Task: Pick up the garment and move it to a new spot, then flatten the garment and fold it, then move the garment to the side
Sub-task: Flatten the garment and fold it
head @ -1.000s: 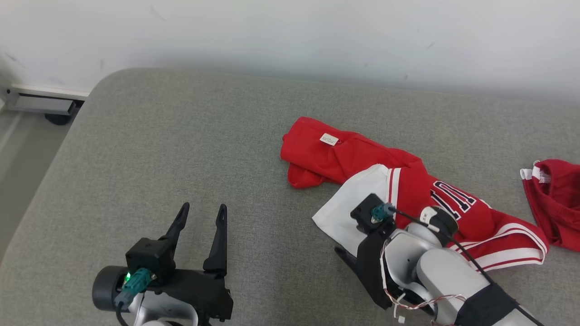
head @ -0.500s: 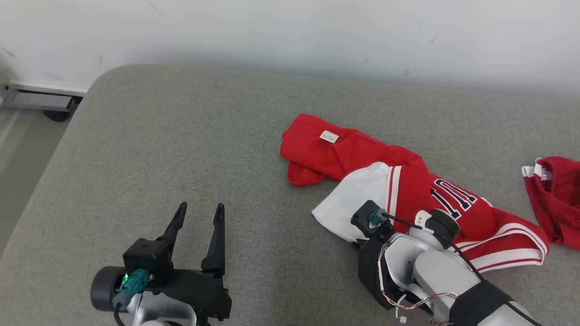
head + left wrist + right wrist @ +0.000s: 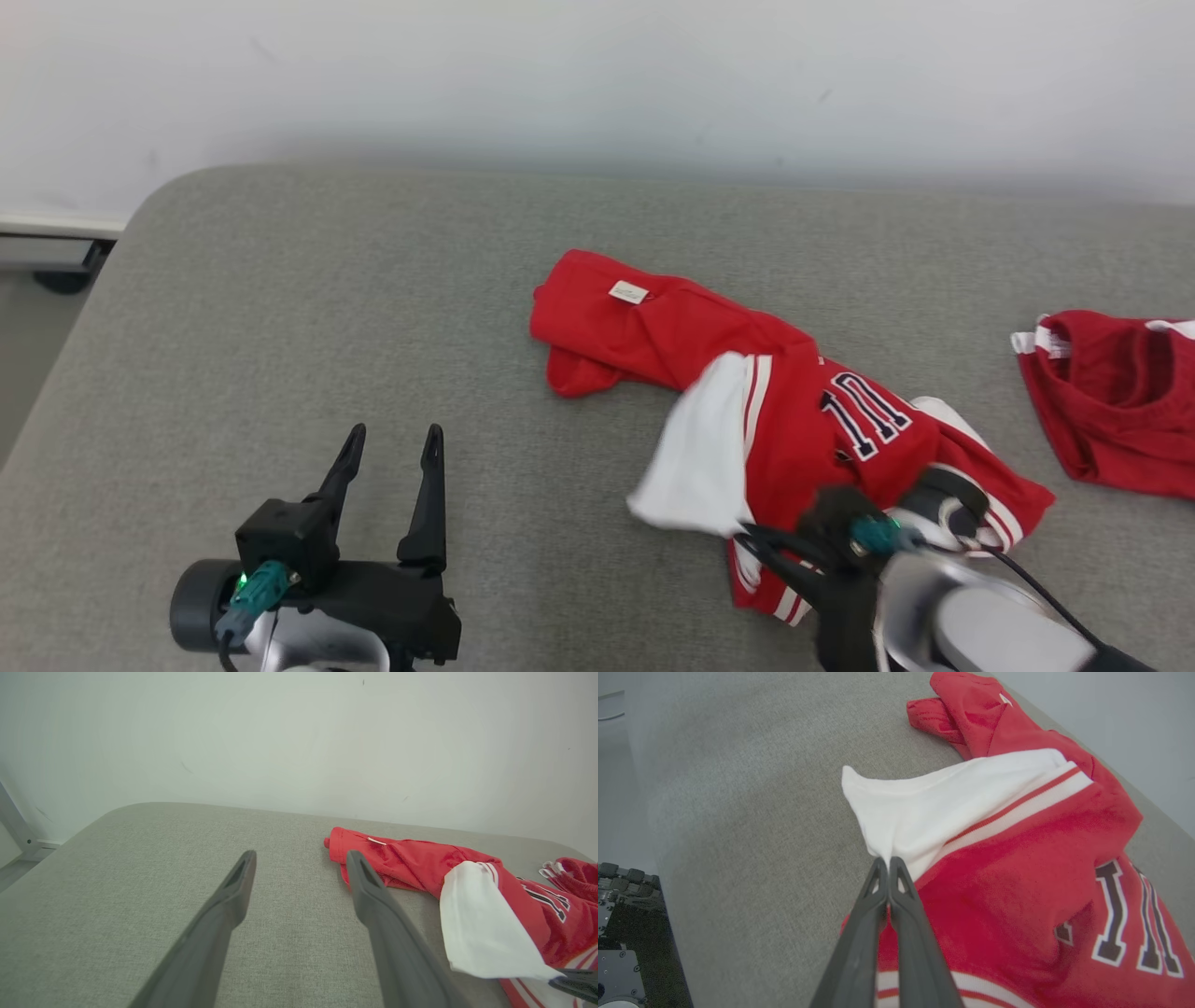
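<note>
Your right gripper (image 3: 888, 862) pinches the jersey (image 3: 1017, 872) at its white panel, navy digits (image 3: 1125, 914) to its right. Your left gripper (image 3: 394, 435) gapes wide, empty. The tag (image 3: 628, 292) beyond the fingertips is unreadable.

Seeing garment (image 3: 794, 420) lying on cushion (image 3: 327, 308), ctr-right, w/ 2nd garment (image 3: 1111, 411) lying apart at far right. Noting right gripper (image 3: 888, 862) sitting at garment's near edge, left gripper (image 3: 394, 436) hanging well left, wall (image 3: 560, 75) standing behind.

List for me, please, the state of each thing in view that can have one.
Red jersey: crumpled on the grey cushion, pinched at its white panel.
Second red garment: bunched, lying apart, untouched.
Left gripper: jaws open, empty.
Right gripper: jaws shut on the red jersey.
</note>
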Tool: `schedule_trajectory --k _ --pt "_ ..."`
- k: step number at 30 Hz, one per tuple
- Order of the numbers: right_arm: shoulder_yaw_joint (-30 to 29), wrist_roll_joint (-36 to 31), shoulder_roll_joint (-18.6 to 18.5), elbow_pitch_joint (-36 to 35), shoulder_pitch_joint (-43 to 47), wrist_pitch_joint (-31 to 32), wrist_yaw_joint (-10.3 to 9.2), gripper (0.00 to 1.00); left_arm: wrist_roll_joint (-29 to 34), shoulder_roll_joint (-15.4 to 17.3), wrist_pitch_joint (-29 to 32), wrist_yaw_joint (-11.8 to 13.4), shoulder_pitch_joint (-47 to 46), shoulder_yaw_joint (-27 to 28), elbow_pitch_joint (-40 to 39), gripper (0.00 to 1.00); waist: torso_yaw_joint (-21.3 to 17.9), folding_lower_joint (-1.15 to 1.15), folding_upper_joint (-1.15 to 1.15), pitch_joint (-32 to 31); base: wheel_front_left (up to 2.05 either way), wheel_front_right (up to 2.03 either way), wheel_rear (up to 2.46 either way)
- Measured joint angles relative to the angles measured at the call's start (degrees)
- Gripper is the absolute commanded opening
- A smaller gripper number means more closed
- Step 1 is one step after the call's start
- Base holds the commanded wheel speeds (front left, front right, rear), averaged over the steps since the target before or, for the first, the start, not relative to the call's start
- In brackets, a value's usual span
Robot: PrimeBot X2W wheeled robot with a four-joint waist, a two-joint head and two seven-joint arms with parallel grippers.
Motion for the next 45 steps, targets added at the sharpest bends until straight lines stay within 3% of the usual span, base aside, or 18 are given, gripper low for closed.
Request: schedule_trajectory --k 5,14,21,29,37,45 --pt "2.04 0.57 -8.81 -5.52 3.65 -1.99 0.01 0.0 0.0 0.31 0.01 0.0 1.55 0.21 -0.21 1.0 -2.34 0.0 0.0 -0.63 0.0 0.0 0.0" --pt "0.42 4.81 -18.56 -8.67 10.09 -3.43 -0.01 0.0 0.16 0.1 0.42 -0.02 1.93 -2.02 -0.82 1.0 -5.97 0.0 0.0 -0.83 0.0 0.0 0.0" --pt "6.92 6.66 -18.04 -10.57 13.72 -2.34 -0.01 0.0 0.16 0.1 0.69 -0.08 1.72 -3.14 -0.6 1.0 -5.32 0.01 0.0 -0.1 0.0 0.0 0.0" --pt "3.57 8.04 -21.3 -11.21 9.37 -2.93 -0.01 0.0 0.15 0.07 1.12 -0.09 0.59 -3.31 0.22 1.0 -4.8 0.01 0.0 0.27 0.0 0.0 0.0" --pt "1.72 3.16 -25.16 -10.96 0.37 -1.91 -0.01 0.0 0.09 0.0 1.13 -0.51 -0.65 -3.79 1.1 1.0 -4.28 0.01 0.0 -0.08 0.0 0.0 0.0" --pt "-1.77 0.58 -25.54 -10.6 -7.04 -3.69 0.0 0.0 -0.03 -0.18 1.13 -0.53 -0.92 -4.91 1.55 1.0 -2.84 0.01 0.0 -0.22 0.0 0.0 0.0"
